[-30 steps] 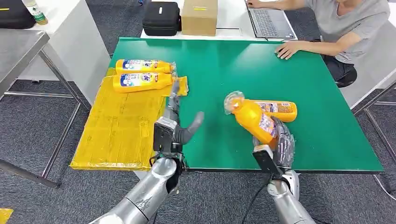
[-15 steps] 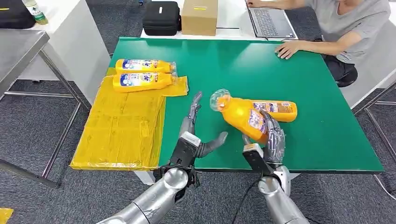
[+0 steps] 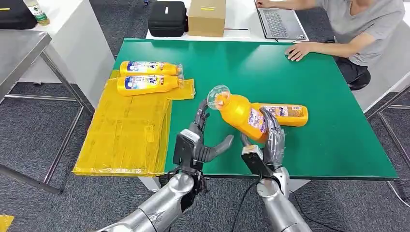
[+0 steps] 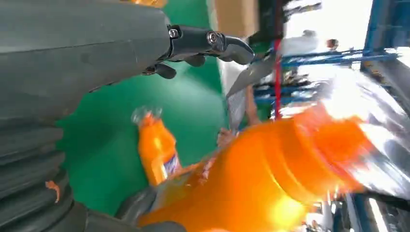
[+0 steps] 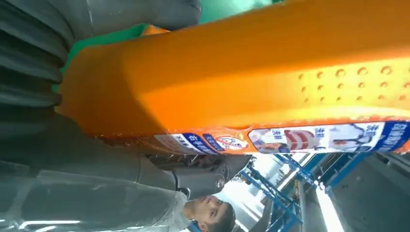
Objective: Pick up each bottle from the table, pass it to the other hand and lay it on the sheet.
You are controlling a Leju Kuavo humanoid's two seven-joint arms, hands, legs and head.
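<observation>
At the lower centre of the head view, our right hand (image 3: 269, 140) grips an orange plastic bottle with a clear cap (image 3: 238, 110), holding it tilted above the green table (image 3: 333, 121) with the cap toward the upper left. Our left hand (image 3: 199, 141) is spread wide and holds nothing, its fingertips (image 3: 203, 109) just beside the cap. A second orange bottle (image 3: 290, 114) lies on the table behind the held one. Two more orange bottles (image 3: 147, 76) rest on the yellow plastic sheet (image 3: 125, 130) at the left.
</observation>
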